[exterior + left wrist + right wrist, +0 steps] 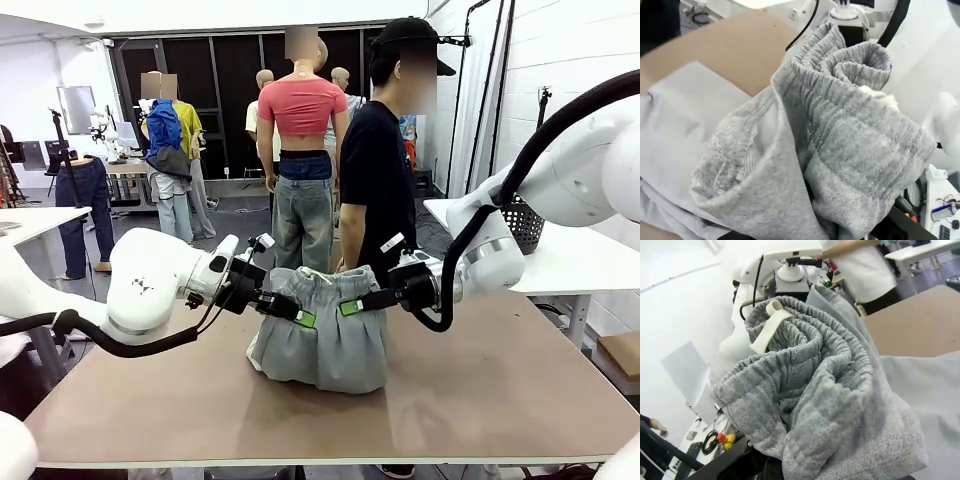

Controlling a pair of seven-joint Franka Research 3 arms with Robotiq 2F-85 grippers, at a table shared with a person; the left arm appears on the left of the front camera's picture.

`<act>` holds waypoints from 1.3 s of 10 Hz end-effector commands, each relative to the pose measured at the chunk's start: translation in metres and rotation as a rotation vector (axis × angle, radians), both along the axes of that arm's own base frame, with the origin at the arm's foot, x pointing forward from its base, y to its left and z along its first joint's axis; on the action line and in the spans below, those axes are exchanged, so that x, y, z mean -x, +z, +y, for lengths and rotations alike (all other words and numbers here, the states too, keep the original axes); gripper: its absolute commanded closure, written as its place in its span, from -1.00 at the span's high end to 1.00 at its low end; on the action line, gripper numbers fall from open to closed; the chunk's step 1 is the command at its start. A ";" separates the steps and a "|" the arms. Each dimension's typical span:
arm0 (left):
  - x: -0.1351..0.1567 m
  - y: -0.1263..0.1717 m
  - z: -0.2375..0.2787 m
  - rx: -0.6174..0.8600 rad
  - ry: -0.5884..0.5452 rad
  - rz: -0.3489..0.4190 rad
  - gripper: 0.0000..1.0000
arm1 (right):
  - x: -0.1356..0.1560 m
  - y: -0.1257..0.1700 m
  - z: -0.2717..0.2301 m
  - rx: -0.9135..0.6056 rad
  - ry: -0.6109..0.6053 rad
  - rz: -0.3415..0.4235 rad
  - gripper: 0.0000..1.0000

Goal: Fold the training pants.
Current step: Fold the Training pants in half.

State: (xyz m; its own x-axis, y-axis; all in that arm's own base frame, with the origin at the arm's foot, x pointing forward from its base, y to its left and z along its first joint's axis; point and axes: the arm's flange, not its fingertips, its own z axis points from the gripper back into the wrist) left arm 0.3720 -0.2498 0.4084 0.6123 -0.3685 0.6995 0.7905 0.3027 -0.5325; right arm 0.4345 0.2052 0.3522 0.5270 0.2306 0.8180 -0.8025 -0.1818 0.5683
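The light grey training pants (325,335) hang bunched over the middle of the brown table (500,390), lifted by the waistband. My left gripper (303,318) is shut on the left side of the waistband, my right gripper (350,307) shut on the right side, green pads close together. Below them the fabric drapes down onto the table. In the left wrist view the gathered elastic waistband (840,95) bulges up close; my fingers are buried under the cloth. Seen from the right wrist, the waistband folds (815,385) carry a pale drawstring (767,325).
A person in a black T-shirt (375,190) stands at the far side of the table, right behind the pants. A black mesh basket (523,225) sits on a white table at the right. Bare tabletop lies around the pants on all sides.
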 end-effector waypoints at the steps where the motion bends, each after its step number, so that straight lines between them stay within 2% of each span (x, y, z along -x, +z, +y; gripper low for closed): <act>1: 0.024 -0.016 0.019 -0.019 -0.018 0.168 -1.00 | 0.003 0.003 -0.015 -0.034 -0.062 0.032 -1.00; 2: 0.026 -0.027 0.020 -0.010 0.005 0.213 -1.00 | 0.011 0.005 -0.018 -0.018 -0.074 0.047 -1.00; 4: -0.006 -0.046 0.030 -0.031 0.118 0.131 -1.00 | -0.009 -0.004 -0.013 0.027 -0.145 0.015 -1.00; 6: -0.025 -0.061 0.031 -0.070 0.176 0.083 -1.00 | -0.027 -0.014 -0.004 0.072 -0.178 0.030 -1.00; 9: -0.042 -0.073 0.036 -0.081 0.210 0.065 -1.00 | -0.061 -0.032 0.000 0.134 -0.228 0.062 -1.00; 11: -0.050 -0.082 0.038 -0.103 0.242 0.069 -1.00 | -0.067 -0.033 0.001 0.145 -0.225 0.071 -1.00; 12: -0.053 -0.077 0.036 -0.084 0.211 0.040 -1.00 | -0.063 -0.027 0.004 0.152 -0.191 0.027 -1.00; 13: -0.045 -0.060 0.027 -0.028 0.203 0.069 -1.00 | -0.047 -0.043 0.025 0.121 -0.159 0.064 -1.00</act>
State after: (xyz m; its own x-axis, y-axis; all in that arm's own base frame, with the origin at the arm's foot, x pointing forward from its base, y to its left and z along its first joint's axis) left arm 0.4200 -0.2241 0.3491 0.7110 -0.2538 0.6558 0.6846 0.4630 -0.5630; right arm 0.4823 0.2346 0.3108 0.6064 0.2450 0.7565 -0.7815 0.0077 0.6239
